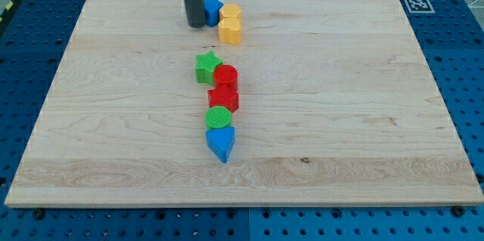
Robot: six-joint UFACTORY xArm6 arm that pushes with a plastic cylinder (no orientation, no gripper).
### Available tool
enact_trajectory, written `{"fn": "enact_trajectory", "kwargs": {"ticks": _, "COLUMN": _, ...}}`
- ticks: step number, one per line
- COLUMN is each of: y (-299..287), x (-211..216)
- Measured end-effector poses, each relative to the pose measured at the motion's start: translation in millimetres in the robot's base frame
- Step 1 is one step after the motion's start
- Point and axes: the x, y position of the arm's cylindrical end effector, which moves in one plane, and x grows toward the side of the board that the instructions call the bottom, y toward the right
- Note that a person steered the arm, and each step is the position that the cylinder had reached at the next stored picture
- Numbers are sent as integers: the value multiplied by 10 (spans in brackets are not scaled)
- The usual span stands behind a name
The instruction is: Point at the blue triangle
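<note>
The blue triangle lies low in the middle of the wooden board, at the bottom end of a column of blocks. My tip is near the view's top, far above the triangle. It stands just left of a second blue block, which it partly hides. Between them run a green star, a red cylinder, a red block and a green cylinder.
Two yellow blocks sit right of the upper blue block. The wooden board lies on a blue pegboard table. A marker tag is at the view's top right.
</note>
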Motion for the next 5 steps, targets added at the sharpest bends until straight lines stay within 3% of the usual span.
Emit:
{"fn": "enact_trajectory", "kwargs": {"ticks": 1, "y": 46, "x": 0}}
{"fn": "enact_trajectory", "kwargs": {"ticks": 3, "y": -550, "x": 267}}
{"fn": "enact_trajectory", "kwargs": {"ticks": 5, "y": -762, "x": 1331}}
